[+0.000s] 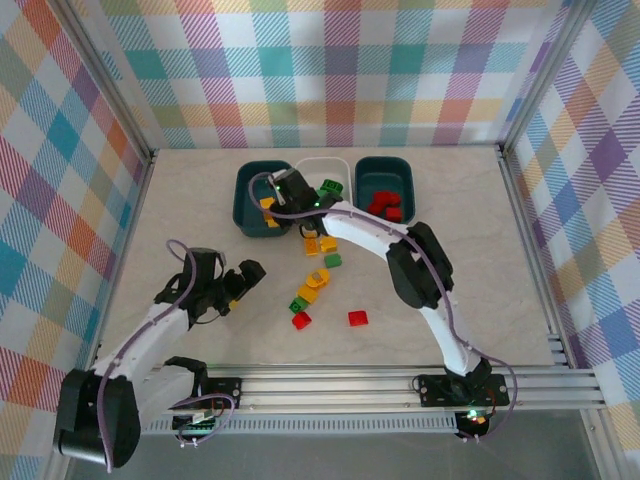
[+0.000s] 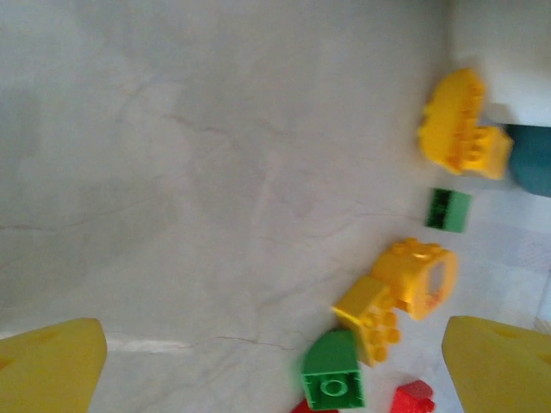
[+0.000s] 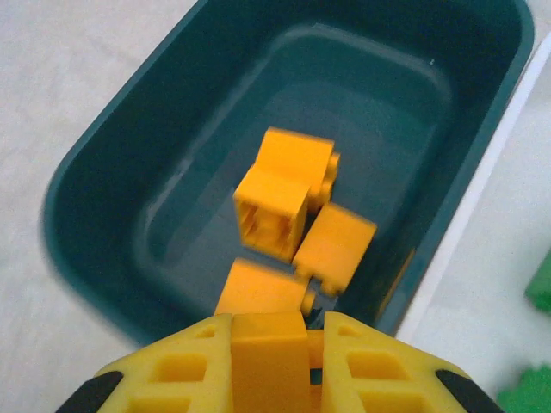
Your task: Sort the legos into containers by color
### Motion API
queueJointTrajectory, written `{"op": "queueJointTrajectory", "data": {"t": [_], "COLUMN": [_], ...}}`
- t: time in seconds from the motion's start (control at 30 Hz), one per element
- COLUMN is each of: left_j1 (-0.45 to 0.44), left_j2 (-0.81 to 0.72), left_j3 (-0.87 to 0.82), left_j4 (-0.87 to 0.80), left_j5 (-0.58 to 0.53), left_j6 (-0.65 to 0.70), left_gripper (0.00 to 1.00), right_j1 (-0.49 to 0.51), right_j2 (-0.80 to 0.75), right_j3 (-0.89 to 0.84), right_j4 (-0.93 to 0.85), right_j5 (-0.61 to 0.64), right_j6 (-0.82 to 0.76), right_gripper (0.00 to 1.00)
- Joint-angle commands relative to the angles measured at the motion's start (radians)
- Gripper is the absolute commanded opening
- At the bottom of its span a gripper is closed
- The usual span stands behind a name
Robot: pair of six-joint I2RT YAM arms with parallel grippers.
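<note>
Orange brick (image 3: 269, 366) cut off at the frame bottom, studs hidden. Right tool (image 3: 274, 331) pinches it, jaws nearly together, above the dark teal tub (image 3: 86, 181). Three glossy orange bricks (image 3: 288, 202) lie below, inside the tub. Left tool (image 2: 275, 379) spread wide, holding nothing. Blurred scattered bricks (image 2: 405, 284) lie ahead of it on the marbled surface (image 2: 172, 172).

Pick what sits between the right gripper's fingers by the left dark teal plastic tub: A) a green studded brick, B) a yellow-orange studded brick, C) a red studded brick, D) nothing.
B: the right wrist view shows the right gripper clamped on a yellow-orange studded plastic brick, with the dark teal plastic tub beyond it.
</note>
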Motion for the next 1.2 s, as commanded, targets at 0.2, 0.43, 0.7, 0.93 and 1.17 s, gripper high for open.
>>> {"op": "queueJointTrajectory", "data": {"t": [0.2, 0.43, 0.7, 0.93, 1.17], "left_j1": [0.008, 0.008, -0.072, -0.199, -0.273], "left_j2": [0.005, 0.017, -0.028, 0.101, 0.259], "left_j3": [0.004, 0.049, 0.077, 0.091, 0.134], "left_j4": [-0.027, -0.002, 0.011, 0.131, 0.221], "left_j5": [0.040, 0.067, 0.011, -0.050, -0.075], "left_j6": [0.028, 0.027, 0.013, -0.006, -0.028], "left_gripper": [1.00, 1.00, 1.00, 1.00, 1.00], "right_j1": [-0.031, -0.026, -0.014, 0.019, 0.152], "right_j2": [0.174, 0.008, -0.463, -0.766, -0.812], "right_j3": [0.314, 0.178, -0.464, -0.922, -1.043], "right_j4": [-0.188, -0.137, -0.035, -0.209, -0.309], "right_j5": [-0.078, -0.049, 0.089, 0.062, -0.021], "right_j6": [-0.040, -0.047, 0.124, 0.326, 0.486], "right_gripper": [0.35, 0.51, 0.61, 0.70, 0.75]}}
